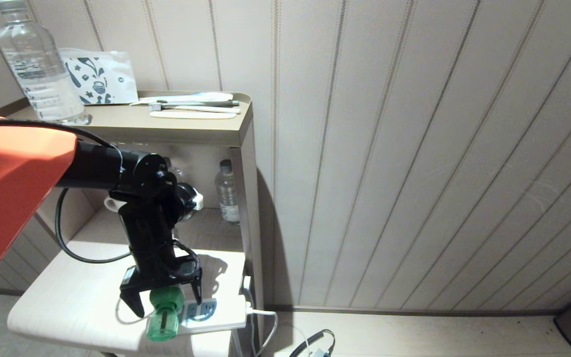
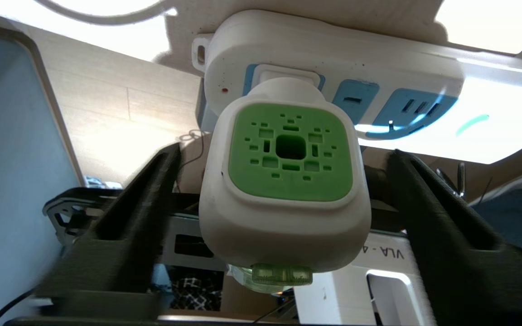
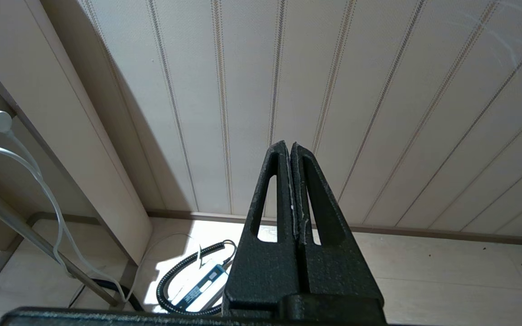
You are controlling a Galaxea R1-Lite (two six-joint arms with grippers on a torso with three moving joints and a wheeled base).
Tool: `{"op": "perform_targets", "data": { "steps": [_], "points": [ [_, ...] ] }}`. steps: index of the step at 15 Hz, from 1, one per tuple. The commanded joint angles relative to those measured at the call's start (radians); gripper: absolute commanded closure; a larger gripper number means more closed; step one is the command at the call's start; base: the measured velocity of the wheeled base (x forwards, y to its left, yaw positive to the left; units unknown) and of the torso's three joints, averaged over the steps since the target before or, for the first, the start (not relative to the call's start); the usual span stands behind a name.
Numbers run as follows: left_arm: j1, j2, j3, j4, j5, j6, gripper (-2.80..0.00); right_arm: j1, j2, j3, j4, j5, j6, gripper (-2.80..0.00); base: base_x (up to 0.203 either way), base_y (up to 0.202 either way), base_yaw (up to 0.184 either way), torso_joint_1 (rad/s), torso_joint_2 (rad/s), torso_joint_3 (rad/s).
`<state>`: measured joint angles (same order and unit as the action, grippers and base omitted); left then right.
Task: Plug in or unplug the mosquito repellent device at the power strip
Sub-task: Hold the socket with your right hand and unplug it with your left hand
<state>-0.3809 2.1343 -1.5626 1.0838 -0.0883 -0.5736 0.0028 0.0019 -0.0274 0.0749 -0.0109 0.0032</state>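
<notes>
The mosquito repellent device (image 1: 165, 313) has a white head with a green vented face (image 2: 290, 151) and sits against the end socket of the white power strip (image 1: 218, 313), its green bottle pointing toward the shelf's front edge. My left gripper (image 1: 169, 305) reaches down over it, open, one black finger (image 2: 152, 194) on each side with a gap to the white body. In the left wrist view the power strip (image 2: 379, 59) shows free blue sockets beside the device. My right gripper (image 3: 290, 147) is shut on nothing, parked low and facing the panelled wall.
The strip lies on a low pale shelf (image 1: 67, 297), and its white cord (image 1: 263, 313) runs off the right edge. A small water bottle (image 1: 227, 191) stands in the cabinet niche behind, a large one (image 1: 37, 64) on top. A coiled cable (image 3: 184, 276) lies on the floor.
</notes>
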Motion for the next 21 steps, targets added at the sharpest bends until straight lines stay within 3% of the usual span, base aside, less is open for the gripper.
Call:
{"op": "perform_targets", "data": {
  "steps": [1,18,21],
  "points": [
    [-0.004,-0.007,0.001,0.007,-0.001,-0.003,0.00,0.000,0.000,0.000,0.000,0.000,0.000,0.00,0.000,0.000,0.000,0.000,0.00,0.000],
    [-0.006,-0.045,0.012,-0.001,-0.008,0.004,0.00,0.000,0.000,0.000,0.000,0.000,0.000,0.00,0.000,0.000,0.000,0.000,0.00,0.000],
    [-0.005,-0.035,0.057,-0.049,-0.012,0.003,0.00,0.000,0.000,0.000,0.000,0.000,0.000,0.00,0.000,0.000,0.000,0.000,0.00,0.000]
  ]
}}
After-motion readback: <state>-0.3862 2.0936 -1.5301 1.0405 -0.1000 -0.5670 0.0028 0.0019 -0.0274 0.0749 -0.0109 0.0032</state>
